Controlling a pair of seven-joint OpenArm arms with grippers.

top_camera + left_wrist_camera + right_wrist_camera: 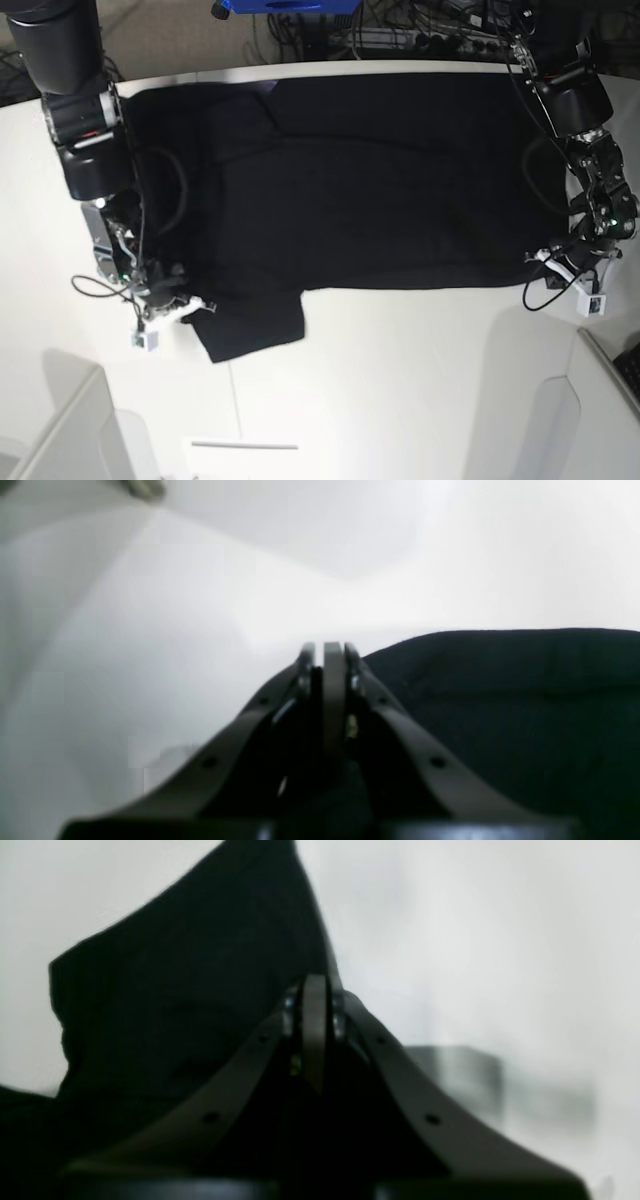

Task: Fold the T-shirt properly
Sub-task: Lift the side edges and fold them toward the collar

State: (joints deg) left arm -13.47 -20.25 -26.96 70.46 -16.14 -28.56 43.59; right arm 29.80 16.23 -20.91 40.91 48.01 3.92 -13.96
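The black T-shirt (380,180) lies spread across the white table (400,380), with one sleeve (255,325) sticking out toward the front left. My right gripper (195,305) is at that sleeve's left edge. In the right wrist view it (315,982) is shut, and the T-shirt's cloth (190,965) rises from its tips. My left gripper (552,260) sits at the shirt's front right corner. Seen from the left wrist, its (330,647) jaws are pressed together where the T-shirt's edge (500,705) meets them.
A blue object (285,6) and a tangle of cables (430,35) sit behind the table's far edge. White panels stand at the front left (60,420) and front right (600,400). Bare white tabletop stretches in front of the shirt.
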